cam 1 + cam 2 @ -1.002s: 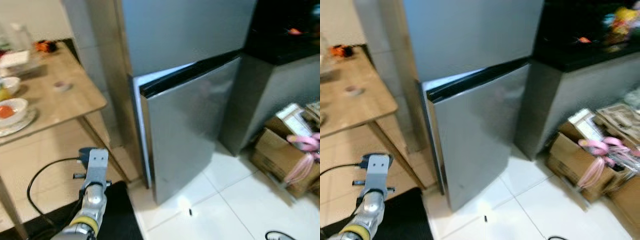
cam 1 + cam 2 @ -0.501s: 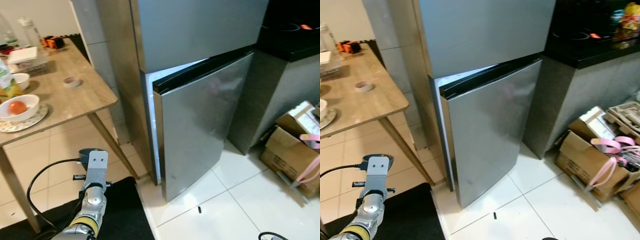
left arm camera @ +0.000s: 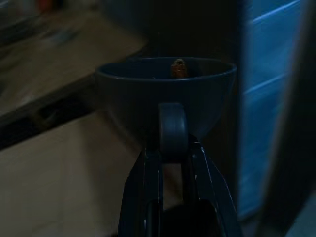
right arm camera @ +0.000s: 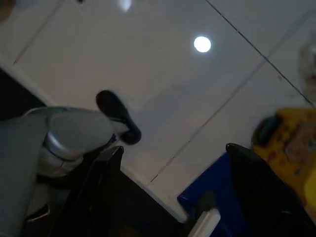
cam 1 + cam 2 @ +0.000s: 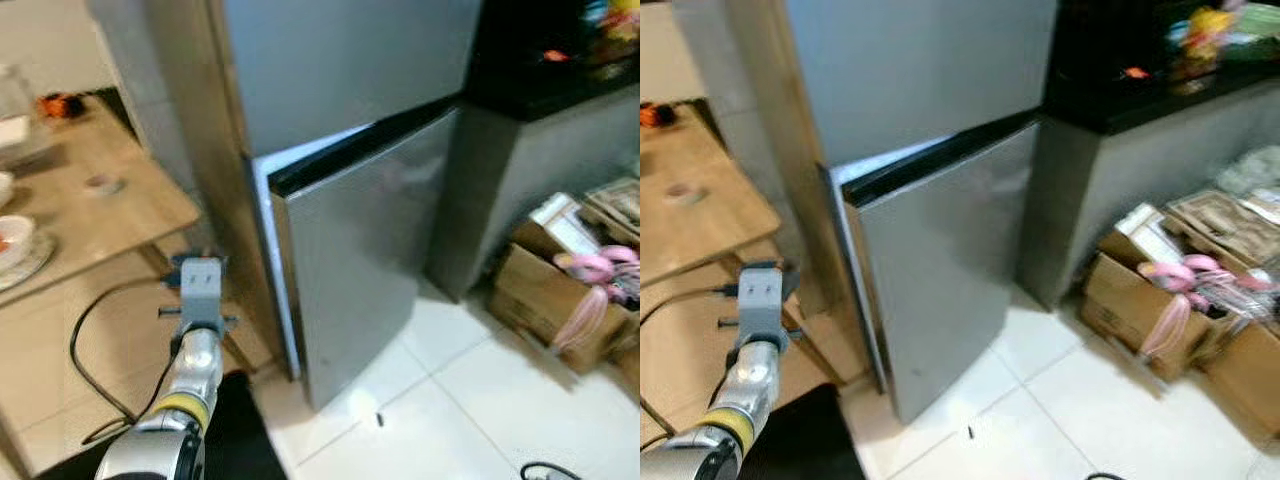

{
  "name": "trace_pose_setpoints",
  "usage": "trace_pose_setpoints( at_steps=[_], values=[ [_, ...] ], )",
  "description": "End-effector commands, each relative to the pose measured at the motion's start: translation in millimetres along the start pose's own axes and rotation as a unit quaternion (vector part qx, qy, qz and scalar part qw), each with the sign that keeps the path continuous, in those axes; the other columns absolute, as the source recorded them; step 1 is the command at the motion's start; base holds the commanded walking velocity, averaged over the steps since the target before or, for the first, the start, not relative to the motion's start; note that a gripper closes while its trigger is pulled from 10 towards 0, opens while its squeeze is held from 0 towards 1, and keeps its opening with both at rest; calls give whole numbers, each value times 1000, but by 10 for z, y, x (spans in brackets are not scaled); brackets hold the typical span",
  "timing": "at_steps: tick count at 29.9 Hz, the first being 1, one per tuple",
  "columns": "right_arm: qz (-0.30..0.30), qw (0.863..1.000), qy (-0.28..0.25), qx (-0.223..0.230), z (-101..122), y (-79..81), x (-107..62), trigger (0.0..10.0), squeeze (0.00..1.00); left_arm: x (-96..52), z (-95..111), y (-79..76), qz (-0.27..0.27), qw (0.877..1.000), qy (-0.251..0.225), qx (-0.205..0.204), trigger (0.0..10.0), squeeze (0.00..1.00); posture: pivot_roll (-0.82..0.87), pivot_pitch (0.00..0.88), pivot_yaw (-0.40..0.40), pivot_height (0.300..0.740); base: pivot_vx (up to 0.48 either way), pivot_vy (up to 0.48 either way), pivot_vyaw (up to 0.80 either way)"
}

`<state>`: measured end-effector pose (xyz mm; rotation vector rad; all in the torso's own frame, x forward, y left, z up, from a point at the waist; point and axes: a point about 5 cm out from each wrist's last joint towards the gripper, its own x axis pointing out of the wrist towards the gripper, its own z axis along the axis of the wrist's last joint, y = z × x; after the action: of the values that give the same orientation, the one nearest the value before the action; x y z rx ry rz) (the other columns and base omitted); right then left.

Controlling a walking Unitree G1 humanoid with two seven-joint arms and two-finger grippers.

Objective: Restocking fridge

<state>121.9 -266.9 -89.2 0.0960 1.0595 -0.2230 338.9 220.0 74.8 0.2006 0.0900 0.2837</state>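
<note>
Carrying step, I'd say: the left gripper (image 3: 170,148) pinches the handle of a dark bowl (image 3: 165,94), the ajar fridge door (image 5: 350,270) just beyond its jaws. Next: widen that door. Its wrist view reveals something small inside. Right gripper (image 4: 168,187) hangs spread over floor.

Left arm (image 5: 745,345) raised before the fridge (image 5: 930,200), lower door (image 5: 945,265) ajar.

A light wooden table (image 5: 120,215) stands left, and open brown cardboard boxes (image 5: 545,300) sit on the white tiled floor (image 5: 470,400) beside a black-topped counter (image 5: 1140,100).
</note>
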Motion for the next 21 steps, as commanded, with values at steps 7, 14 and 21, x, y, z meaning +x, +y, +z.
trace_pose_setpoints(
  at_steps=[7,14,21],
  values=[
    [9,1000,7,-3,-54,76,7,10000,0,-94,-180,40,0,1000,25,7,10000,0,-180,0,53,740,0,0,-571],
    [10,1000,9,-9,-81,69,0,10000,0,-139,-259,64,2,999,35,12,10000,0,-172,0,44,740,0,0,0],
    [11,1000,11,-15,-94,69,-3,10000,0,-103,-193,86,13,1000,22,0,10000,0,-166,0,43,740,0,0,0]
  ],
)
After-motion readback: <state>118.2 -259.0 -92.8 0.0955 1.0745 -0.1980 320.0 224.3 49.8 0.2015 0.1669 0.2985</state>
